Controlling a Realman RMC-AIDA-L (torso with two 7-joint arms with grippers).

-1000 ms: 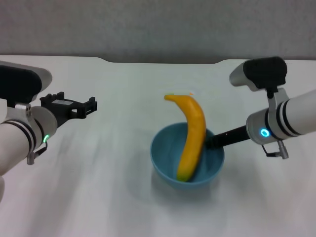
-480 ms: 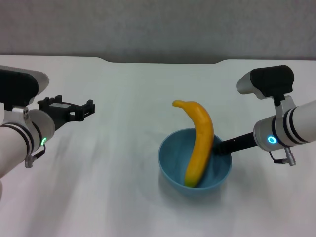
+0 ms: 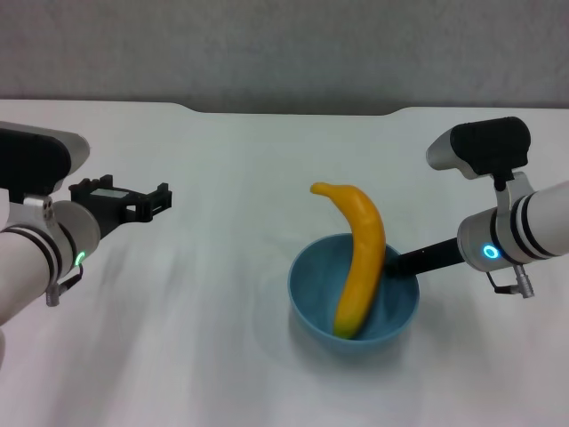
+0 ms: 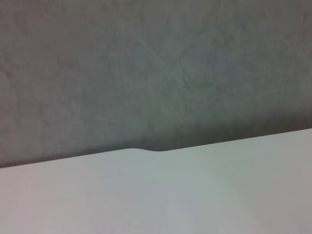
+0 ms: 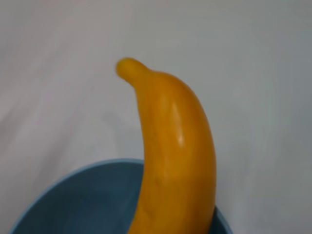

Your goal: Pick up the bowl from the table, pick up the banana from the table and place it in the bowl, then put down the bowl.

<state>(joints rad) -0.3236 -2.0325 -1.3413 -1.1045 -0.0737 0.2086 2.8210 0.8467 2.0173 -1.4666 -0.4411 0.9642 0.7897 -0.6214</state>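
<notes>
resting on the table, the bowl has the right gripper clamped on its rim, while the banana leans inside, one end propped over the far rim. being longer than the bowl is wide, it sits top-heavy; a jerky release or a finger dragging the rim could tip the bowl or roll the banana out. the left gripper hovers well apart, fingers spread and empty.
</notes>
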